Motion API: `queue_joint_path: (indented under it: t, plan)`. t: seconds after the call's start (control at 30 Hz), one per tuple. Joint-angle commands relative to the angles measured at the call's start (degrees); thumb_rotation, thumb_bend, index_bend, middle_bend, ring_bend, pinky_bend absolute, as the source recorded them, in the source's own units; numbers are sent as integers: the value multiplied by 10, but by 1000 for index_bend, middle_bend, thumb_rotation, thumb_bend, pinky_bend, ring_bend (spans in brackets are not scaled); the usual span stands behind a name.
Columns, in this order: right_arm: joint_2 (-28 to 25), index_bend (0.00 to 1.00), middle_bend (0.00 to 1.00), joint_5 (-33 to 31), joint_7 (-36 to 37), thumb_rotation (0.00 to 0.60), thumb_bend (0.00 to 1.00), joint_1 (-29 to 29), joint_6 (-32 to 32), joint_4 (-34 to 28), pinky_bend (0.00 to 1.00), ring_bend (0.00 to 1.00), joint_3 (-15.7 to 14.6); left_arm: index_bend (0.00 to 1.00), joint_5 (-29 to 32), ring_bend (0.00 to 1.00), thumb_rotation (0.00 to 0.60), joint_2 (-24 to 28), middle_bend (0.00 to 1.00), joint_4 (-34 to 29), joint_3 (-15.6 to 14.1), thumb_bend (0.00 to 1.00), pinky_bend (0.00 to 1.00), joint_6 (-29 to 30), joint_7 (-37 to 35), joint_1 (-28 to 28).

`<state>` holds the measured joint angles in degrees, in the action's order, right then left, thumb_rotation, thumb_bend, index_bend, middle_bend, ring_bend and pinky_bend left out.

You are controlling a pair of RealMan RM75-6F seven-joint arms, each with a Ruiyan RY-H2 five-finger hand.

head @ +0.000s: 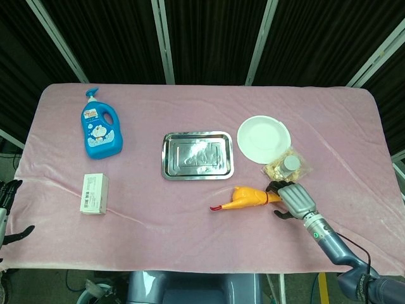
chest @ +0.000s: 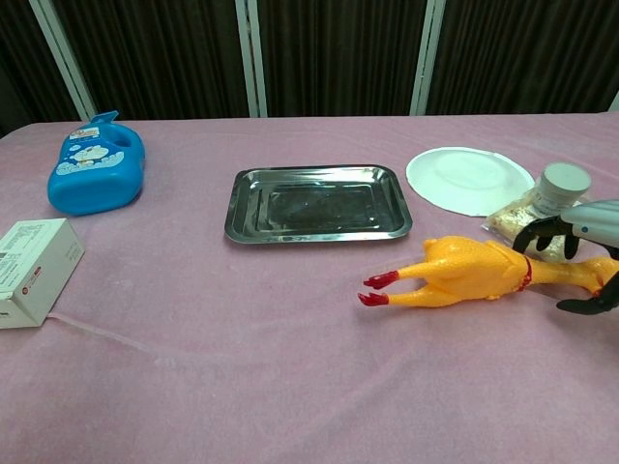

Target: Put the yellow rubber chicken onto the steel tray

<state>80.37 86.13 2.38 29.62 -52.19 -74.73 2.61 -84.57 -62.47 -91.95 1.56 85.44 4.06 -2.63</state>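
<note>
One hand works here: the right hand (head: pixel 292 199), grey-backed with black fingers, arched over the head-and-neck end of the yellow rubber chicken (head: pixel 248 197) on the pink tablecloth (head: pixel 190 247). Chest view shows the dark fingers (chest: pixel 538 232) curved down on the far side of the neck and the thumb low on the near side, spread apart with the neck between them; not yet clamped, nothing held, and contact is too close to call. The left hand (head: pixel 6 202) hangs off the table's left edge, fingers apart, idle.

Judged step: closing on the chicken before the lift. To do it well, the fingers should wrap the thin neck squarely rather than the tip of the head, since the soft rubber will likely flex and the heavier body droop. A firm close before any lift, then a carry left and away, should keep the red feet clear of the rim of the rectangular steel tray (head: pixel 167 158).

The chicken lies on its side, just in front of the tray's right near corner, not touching it. Long axis runs roughly left-right across the table, slightly slanted: red feet point left toward the table's middle, head points right under the hand. A clear bag of snacks (head: pixel 290 166) sits just behind the hand, a round white plate (head: pixel 264 137) beyond it.
</note>
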Motion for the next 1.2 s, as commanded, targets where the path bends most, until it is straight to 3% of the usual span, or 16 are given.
queue_joint_path:
  t: [0.03,0.17,0.5,0.7,1.2]
  plan:
    - [2,309,256,0,-1,600,310,2,2,1,385,275,-1,63,0,37,600,-1,77,1,-1,0,22,-2,-2,0]
    - [11,373,306,-2,-2,600,347,11,10,6,423,316,-1,65,2,37,600,-3,77,7,-2,0,22,-3,-8,1]
    - [21,686,525,-2,15,600,485,19,11,16,649,533,-5,69,3,37,600,-5,77,18,-4,0,22,-7,-23,2]
    - [12,808,614,12,43,600,553,18,1,14,728,617,-14,70,-5,37,600,-3,77,20,-7,0,22,-9,-36,1]
    - [-86,961,717,47,168,600,611,20,-27,-96,844,728,-33,86,-41,48,600,6,115,-11,-1,0,23,-19,-39,-28]
